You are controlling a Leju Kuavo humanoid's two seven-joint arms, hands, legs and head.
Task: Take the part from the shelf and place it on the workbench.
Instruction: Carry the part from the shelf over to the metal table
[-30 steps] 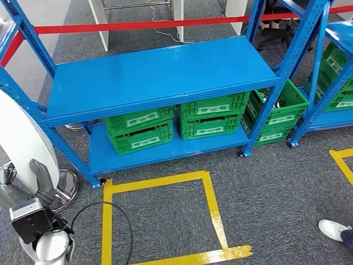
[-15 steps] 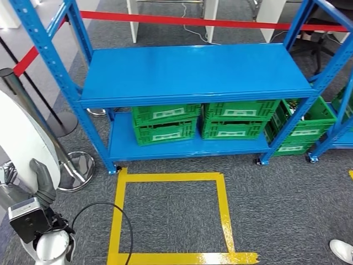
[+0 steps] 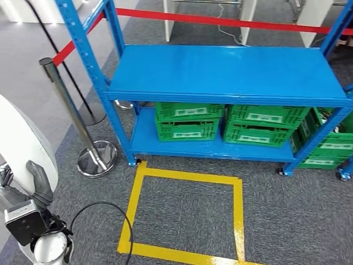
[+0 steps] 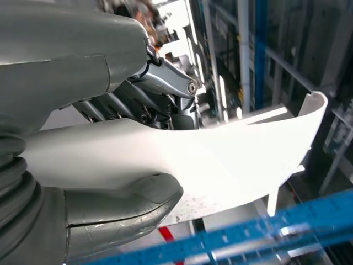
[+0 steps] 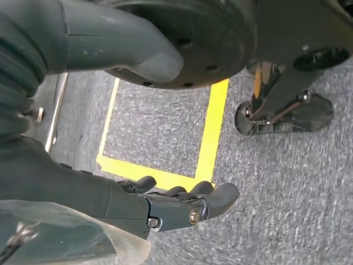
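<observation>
The white part (image 4: pixel 233 160) is being clamped between the thumb and the darker fingers (image 4: pixel 166 99) of the left hand (image 4: pixel 124 138), low at the robot's left side. The right hand (image 5: pixel 166 204) is hanging over the carpet, fingers loosely apart, nothing held. The carrying step is judged to be under way, with the blue shelf (image 3: pixel 224 74) in front. A workbench is yet to be found, so turning is being called for.

High head view; close wrist views
</observation>
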